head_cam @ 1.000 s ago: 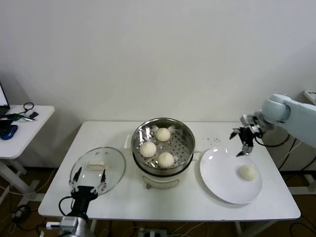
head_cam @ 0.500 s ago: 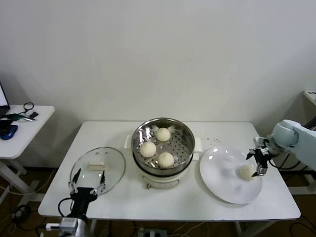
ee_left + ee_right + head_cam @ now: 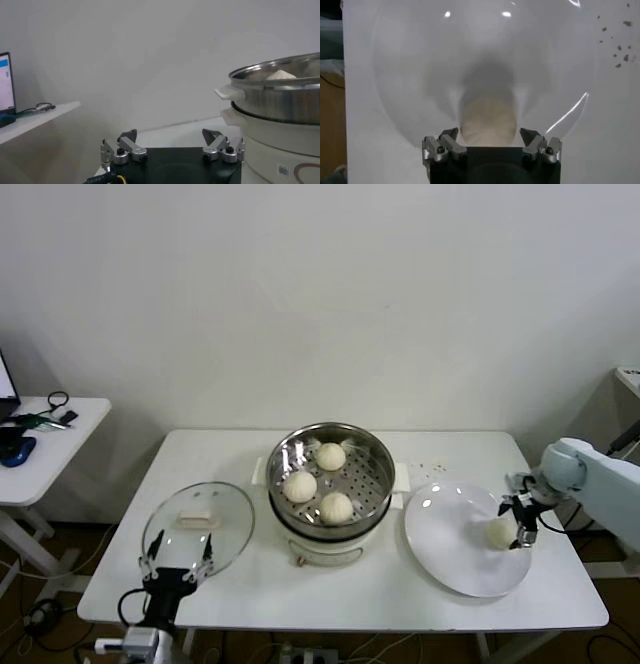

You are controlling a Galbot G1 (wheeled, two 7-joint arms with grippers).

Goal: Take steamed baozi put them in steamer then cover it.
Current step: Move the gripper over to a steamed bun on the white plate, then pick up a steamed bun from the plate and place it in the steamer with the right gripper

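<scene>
From the head camera, three baozi (image 3: pixel 318 481) sit in the steamer (image 3: pixel 375 454) at the table's middle, the cover (image 3: pixel 232 529) lies flat to its left, and the right gripper (image 3: pixel 519 521) reaches the last bun (image 3: pixel 498 532) on the white plate (image 3: pixel 450 559). The left wrist camera shows the left gripper (image 3: pixel 172 146) spread wide, empty, beside the steamer (image 3: pixel 280 92). The right wrist camera shows the right gripper (image 3: pixel 491 141) with jaws spread either side of the bun (image 3: pixel 487 121).

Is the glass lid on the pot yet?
No, the lid lies flat on the table to the left of the open steamer, which shows three baozi inside.
</scene>
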